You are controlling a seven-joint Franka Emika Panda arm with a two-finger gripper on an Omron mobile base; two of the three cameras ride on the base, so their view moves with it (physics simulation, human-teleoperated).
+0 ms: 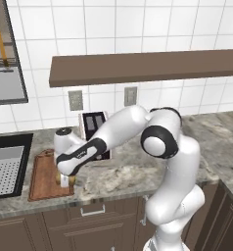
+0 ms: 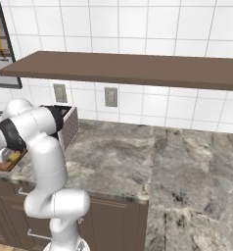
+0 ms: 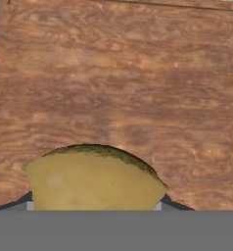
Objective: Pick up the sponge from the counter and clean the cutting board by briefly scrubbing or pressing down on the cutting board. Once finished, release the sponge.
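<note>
Hand (image 1: 65, 182) clenched on small mustard-yellow rounded soft sponge (image 3: 94, 179), low over reddish-brown wooden rectangular cutting board (image 1: 42, 177) near its right edge. Board lying flat on grey-beige marbled stone surface (image 1: 133, 171), just right of black sink basin (image 1: 8, 164), in front of dark toaster (image 1: 94, 125).

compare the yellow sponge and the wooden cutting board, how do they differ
The small mustard-yellow rounded sponge is plain in colour, while the reddish-brown wooden rectangular cutting board shows streaked grain. The sponge is far smaller than the cutting board, covering just a patch of it. The sponge is held in the claw over the board's near right corner, while the cutting board lies flat on the grey marbled stone counter. Both are warm-toned.
</note>
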